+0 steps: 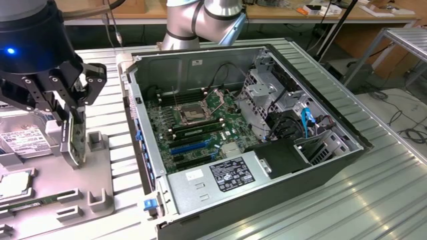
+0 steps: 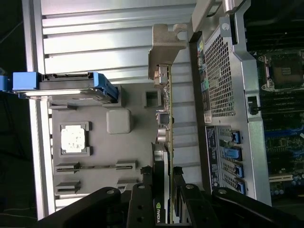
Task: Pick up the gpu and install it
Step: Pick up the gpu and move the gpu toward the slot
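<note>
Gpu [image 1: 75, 145] hangs on edge, clamped between the gripper's [image 2: 165, 176] partly closed fingers [image 2: 179, 175]

The thin, silver-bracketed gpu [image 1: 76, 146] stands upright on edge, gripped.

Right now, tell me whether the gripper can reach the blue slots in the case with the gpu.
Probably yes. The gripper holds the gpu upright beside the open case. Nothing covers the blue slots; only the wall stands between, likely passable from above.
</note>
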You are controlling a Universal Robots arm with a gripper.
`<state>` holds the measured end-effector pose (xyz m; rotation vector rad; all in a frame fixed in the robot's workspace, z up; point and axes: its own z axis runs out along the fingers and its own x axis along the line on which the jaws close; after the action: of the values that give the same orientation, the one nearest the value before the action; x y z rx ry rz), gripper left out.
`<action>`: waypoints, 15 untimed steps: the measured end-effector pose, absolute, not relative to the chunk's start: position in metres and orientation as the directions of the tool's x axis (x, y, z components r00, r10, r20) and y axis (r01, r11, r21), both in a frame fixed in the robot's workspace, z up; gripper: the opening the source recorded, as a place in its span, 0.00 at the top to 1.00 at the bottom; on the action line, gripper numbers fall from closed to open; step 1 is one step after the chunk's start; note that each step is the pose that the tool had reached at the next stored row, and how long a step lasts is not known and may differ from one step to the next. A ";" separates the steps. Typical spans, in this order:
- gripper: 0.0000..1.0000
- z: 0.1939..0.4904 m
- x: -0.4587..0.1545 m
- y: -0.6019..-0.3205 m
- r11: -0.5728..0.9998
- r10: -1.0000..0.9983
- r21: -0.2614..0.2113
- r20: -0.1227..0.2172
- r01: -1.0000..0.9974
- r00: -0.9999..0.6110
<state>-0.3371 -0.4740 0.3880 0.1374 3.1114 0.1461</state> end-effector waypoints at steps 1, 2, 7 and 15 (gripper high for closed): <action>0.73 0.390 -0.337 -0.474 0.992 0.089 0.095 -0.020 0.087 -0.996; 0.73 0.391 -0.337 -0.474 0.992 0.089 0.095 -0.019 0.087 -0.996; 0.73 0.402 -0.337 -0.474 0.992 0.089 0.095 -0.019 0.087 -0.996; 0.73 0.418 -0.337 -0.474 0.992 0.089 0.095 -0.019 0.087 -0.996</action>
<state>-0.3371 -0.4740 0.4181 0.1373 3.1114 0.1468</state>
